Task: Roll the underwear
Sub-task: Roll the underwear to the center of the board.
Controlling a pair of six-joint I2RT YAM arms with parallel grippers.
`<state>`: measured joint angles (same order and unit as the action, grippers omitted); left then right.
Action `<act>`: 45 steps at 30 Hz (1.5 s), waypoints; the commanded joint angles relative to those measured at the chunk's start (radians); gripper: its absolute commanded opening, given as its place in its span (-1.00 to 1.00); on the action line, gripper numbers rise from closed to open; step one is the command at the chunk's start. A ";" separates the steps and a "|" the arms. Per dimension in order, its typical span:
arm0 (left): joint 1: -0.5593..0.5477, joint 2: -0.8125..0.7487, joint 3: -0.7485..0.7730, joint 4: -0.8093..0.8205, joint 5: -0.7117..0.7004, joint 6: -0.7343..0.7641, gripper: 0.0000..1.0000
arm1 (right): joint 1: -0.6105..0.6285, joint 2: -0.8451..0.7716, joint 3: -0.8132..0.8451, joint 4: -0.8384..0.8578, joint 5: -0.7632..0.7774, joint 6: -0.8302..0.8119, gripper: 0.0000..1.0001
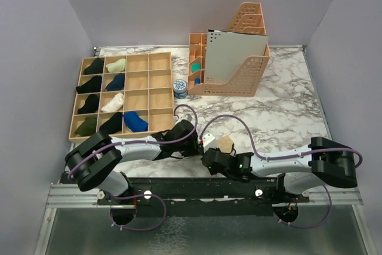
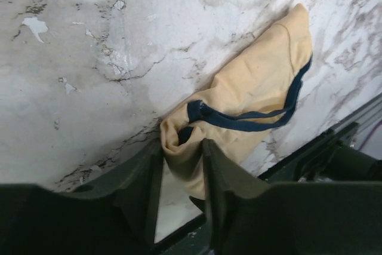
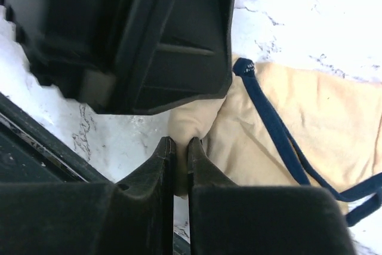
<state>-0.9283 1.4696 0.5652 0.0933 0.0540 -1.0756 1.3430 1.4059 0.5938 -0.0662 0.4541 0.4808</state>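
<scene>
The underwear [image 2: 262, 82] is pale yellow with navy trim and lies crumpled on the marble table near the front edge. It shows in the top view [image 1: 224, 144] just behind the right gripper and in the right wrist view [image 3: 310, 117]. My left gripper [image 2: 182, 150] is opening around a bunched fold at its near end. My right gripper [image 3: 180, 147] is shut tight on another fold of the same cloth, right beside the left gripper's black body [image 3: 149, 40].
A wooden divider box [image 1: 122, 94] with rolled socks stands at the left back. An orange perforated file holder [image 1: 230, 64] stands at the back centre, with a small blue-lidded jar [image 1: 179, 88] beside it. A black rail [image 2: 322, 147] runs along the table's front edge.
</scene>
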 commanded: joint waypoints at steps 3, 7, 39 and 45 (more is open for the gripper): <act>0.034 -0.106 -0.053 -0.056 -0.007 -0.016 0.12 | -0.041 -0.110 -0.200 0.337 -0.188 0.099 -0.99; 0.043 -0.208 -0.112 -0.054 -0.026 -0.023 0.48 | -0.137 -0.163 -0.342 0.644 -0.394 0.167 -0.99; -0.039 -0.160 -0.228 0.237 0.039 -0.055 0.00 | -0.312 0.233 -0.700 1.536 -0.585 0.493 -0.99; -0.039 -0.184 -0.217 0.159 0.016 -0.034 0.18 | -0.313 0.155 -0.677 1.379 -0.586 0.467 -0.99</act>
<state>-0.9642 1.3117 0.3454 0.3424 0.1196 -1.1320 1.0336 1.6211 0.0090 1.4143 -0.1326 0.9707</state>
